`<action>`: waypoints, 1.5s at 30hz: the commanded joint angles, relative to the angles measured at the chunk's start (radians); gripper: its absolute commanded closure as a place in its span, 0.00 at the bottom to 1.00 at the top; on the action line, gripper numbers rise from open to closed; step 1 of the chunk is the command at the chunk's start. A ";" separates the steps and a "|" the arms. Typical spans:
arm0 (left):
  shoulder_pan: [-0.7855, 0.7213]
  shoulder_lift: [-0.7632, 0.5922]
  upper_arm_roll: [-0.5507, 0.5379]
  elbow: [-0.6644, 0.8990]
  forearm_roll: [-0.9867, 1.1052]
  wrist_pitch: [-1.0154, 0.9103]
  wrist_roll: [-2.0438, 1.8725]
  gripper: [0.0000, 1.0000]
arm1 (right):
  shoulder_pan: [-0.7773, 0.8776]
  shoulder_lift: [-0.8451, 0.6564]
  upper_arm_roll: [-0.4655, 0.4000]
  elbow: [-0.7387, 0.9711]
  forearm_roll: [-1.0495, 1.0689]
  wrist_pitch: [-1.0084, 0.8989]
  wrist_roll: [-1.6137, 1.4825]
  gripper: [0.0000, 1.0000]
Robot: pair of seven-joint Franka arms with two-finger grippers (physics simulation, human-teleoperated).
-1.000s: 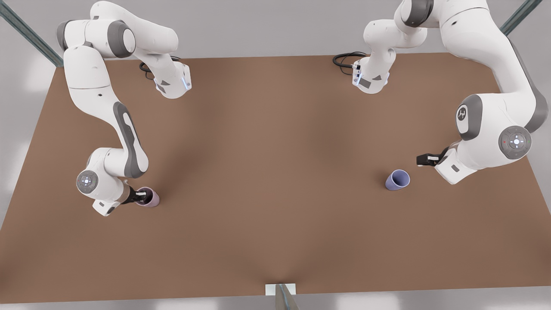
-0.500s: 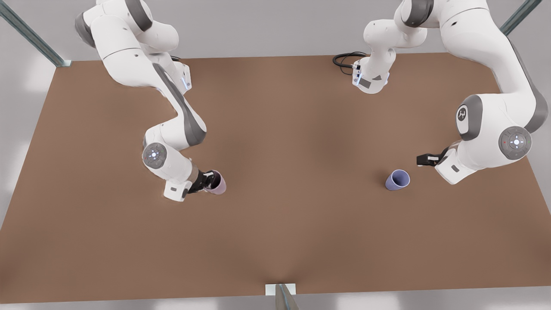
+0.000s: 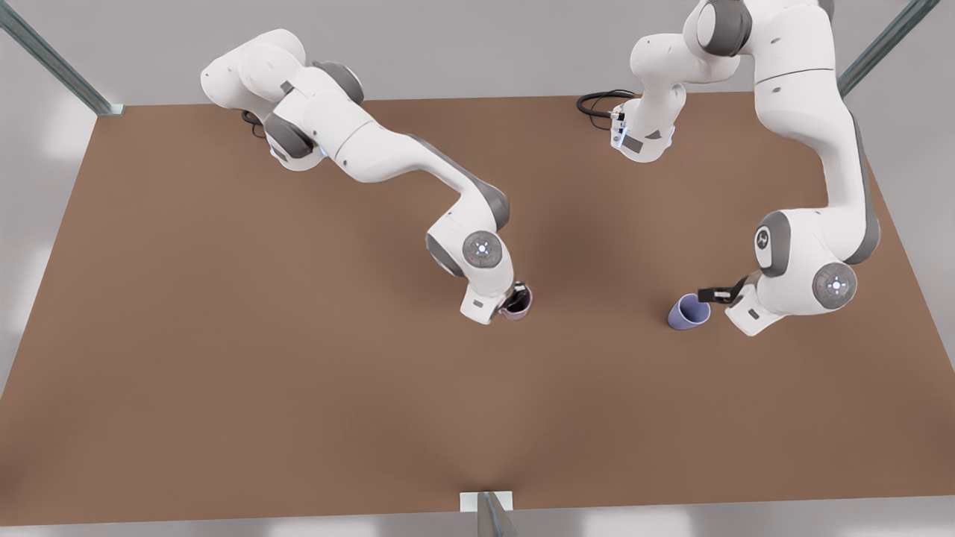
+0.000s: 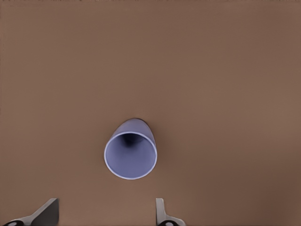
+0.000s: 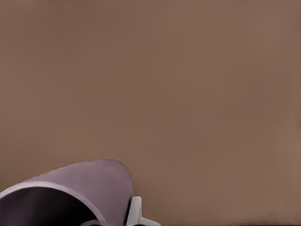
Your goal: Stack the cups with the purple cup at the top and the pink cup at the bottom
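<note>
Plain brown table (image 3: 224,335), matte and bare. The right gripper (image 3: 516,298), clamped on the smooth tapered pink cup (image 3: 520,305), has swept in toward the purple cup (image 3: 688,311). The left gripper (image 3: 709,292), fingers spread, has closed in just beside that cup's rim. Stacking looks close.
</note>
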 commanded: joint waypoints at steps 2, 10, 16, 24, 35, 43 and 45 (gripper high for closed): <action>0.003 0.010 0.009 -0.026 -0.002 0.157 0.028 0.00 | 0.001 0.004 -0.010 0.002 -0.022 -0.017 0.605 0.79; 0.007 0.061 0.024 -0.096 -0.002 0.246 0.032 0.00 | 0.005 0.050 -0.016 0.034 -0.021 -0.010 0.611 0.79; 0.007 0.070 0.033 -0.159 -0.005 0.306 0.048 0.00 | 0.005 0.066 -0.017 0.034 -0.021 0.014 0.611 0.64; 0.012 0.119 0.033 -0.159 -0.023 0.306 0.048 0.02 | 0.002 0.049 -0.019 0.031 -0.009 -0.015 0.606 0.63; 0.010 0.142 0.033 -0.157 -0.074 0.306 0.048 0.79 | -0.218 -0.583 -0.033 -0.547 0.053 -0.047 0.240 0.02; -0.025 0.028 -0.034 -0.035 -0.077 0.117 -0.087 0.79 | -0.791 -0.856 -0.040 -0.533 -0.013 -0.552 -0.538 0.00; -0.027 -0.002 -0.131 -0.006 -0.077 0.082 -0.251 0.79 | -0.831 -0.715 -0.039 -0.322 -0.008 -0.527 -0.584 0.00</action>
